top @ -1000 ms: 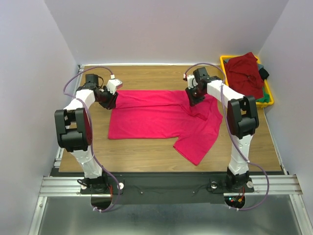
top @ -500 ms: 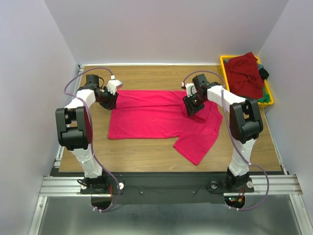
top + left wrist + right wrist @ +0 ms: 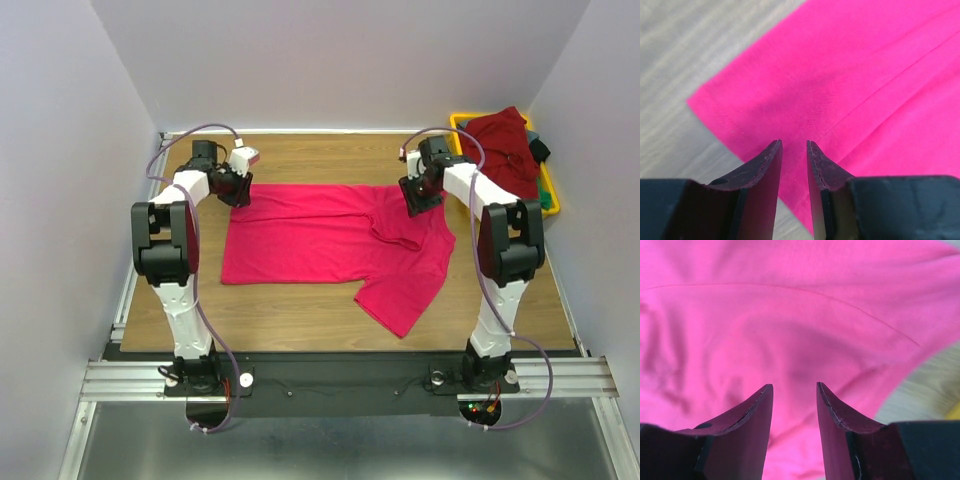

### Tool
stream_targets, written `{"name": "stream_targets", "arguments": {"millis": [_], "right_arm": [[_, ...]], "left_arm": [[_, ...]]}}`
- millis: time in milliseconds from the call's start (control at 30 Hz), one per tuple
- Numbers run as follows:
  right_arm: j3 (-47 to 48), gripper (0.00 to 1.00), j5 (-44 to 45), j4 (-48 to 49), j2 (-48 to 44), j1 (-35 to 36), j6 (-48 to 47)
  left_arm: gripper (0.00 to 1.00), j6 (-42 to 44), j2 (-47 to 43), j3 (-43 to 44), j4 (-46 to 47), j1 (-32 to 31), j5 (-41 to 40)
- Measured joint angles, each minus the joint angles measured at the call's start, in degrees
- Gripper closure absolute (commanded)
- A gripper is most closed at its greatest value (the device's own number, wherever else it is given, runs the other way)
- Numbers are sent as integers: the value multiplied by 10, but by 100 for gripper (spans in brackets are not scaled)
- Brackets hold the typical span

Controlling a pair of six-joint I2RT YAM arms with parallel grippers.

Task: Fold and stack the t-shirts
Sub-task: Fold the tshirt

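A crimson t-shirt [image 3: 320, 245] lies spread on the wooden table [image 3: 300, 155], with one sleeve flopped toward the near right. My left gripper [image 3: 236, 186] hangs over the shirt's far left corner. In the left wrist view its fingers [image 3: 793, 145] stand a little apart above the hem of the cloth [image 3: 850, 75], with nothing between them. My right gripper [image 3: 415, 194] is over the shirt's far right part. It is open above rumpled cloth [image 3: 790, 315], fingers [image 3: 794, 386] empty. A maroon t-shirt [image 3: 500, 150] lies heaped in the bin.
A yellow bin [image 3: 549, 192] stands at the table's far right corner, with green [image 3: 541, 201] and dark [image 3: 540, 150] cloth under the maroon shirt. Grey walls close in the table on three sides. Bare wood [image 3: 685, 45] shows left of the shirt's corner.
My right gripper opened, letting go of the cloth, and moved back toward the far right. My left gripper shifted slightly toward the far edge, still over the shirt's corner.
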Motion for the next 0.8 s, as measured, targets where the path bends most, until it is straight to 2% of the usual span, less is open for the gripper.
{"name": "stream_targets", "arguments": {"millis": [233, 400, 633, 733, 800], "right_arm": [[36, 52, 19, 0, 71, 5, 0], [75, 44, 20, 3, 100, 5, 9], [82, 31, 1, 3, 95, 7, 17], [49, 31, -19, -1, 49, 7, 0], [19, 37, -30, -17, -5, 7, -18]], "left_arm": [[68, -23, 41, 0, 3, 15, -26], [71, -33, 51, 16, 2, 47, -33], [57, -25, 57, 33, -19, 67, -32], [53, -7, 42, 32, -47, 70, -18], [52, 10, 12, 21, -61, 71, -10]]}}
